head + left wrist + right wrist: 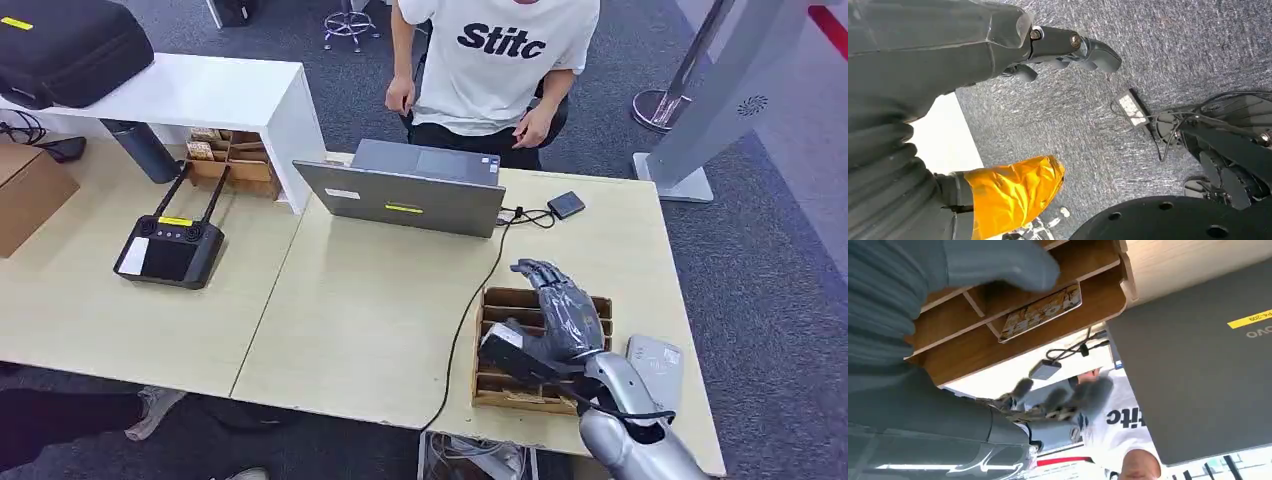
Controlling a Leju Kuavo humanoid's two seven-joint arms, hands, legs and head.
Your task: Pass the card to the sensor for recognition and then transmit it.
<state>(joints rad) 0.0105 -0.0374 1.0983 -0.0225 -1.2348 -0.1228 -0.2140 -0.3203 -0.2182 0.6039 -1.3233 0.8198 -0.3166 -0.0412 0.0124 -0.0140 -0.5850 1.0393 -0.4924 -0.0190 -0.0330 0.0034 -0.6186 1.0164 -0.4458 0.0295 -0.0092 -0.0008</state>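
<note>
We are hovering our empty, spread right hand (562,310) over the wooden organiser (497,385); the card (1041,312) is lying flat, seemingly just beneath the thumb (998,262).

The wooden tray (497,300) sits on the table (370,320) at the near right. A card (1042,312) lies in it. The laptop (410,195) stands farther back, and a remote (168,250) lies far left.

Bare table (380,320) lies left of the wooden tray (497,385); the laptop (405,195) and its cable (470,310) stand beyond.
</note>
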